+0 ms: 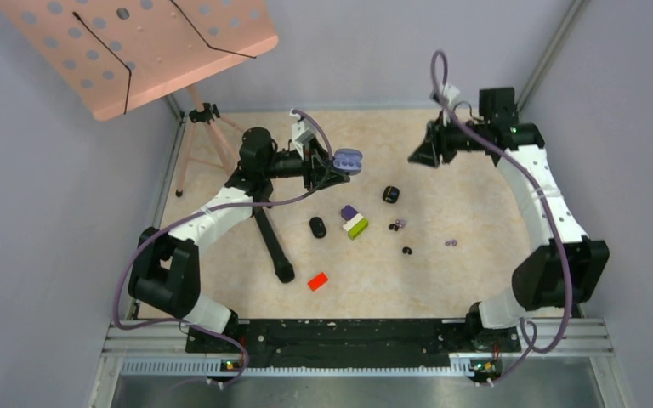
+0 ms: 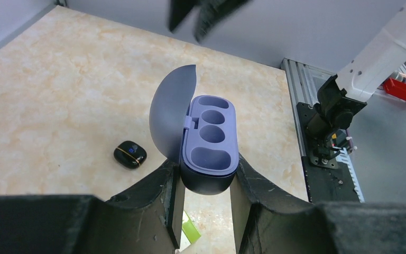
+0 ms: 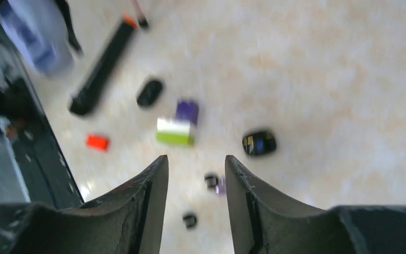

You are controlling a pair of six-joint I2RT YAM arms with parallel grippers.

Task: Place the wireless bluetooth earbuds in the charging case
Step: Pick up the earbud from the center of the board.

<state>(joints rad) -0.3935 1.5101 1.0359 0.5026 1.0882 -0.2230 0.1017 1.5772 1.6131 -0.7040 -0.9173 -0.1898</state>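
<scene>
From the left wrist only: bare wells of the open purple charging case [image 2: 210, 138], clamped in the left tool [image 2: 206, 182] above the bench [image 2: 58, 79]. From above: earbuds [image 1: 407, 251] scattered mid-bench. Right tool [image 3: 193, 172] parted, holding nothing.

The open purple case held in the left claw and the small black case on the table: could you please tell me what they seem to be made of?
Purple case: probably moulded plastic, matte; its lid and tray show soft, even shading with no sharp glints. Black case: likely plastic too, but glossy; bright highlights sit on its rounded top.
</scene>
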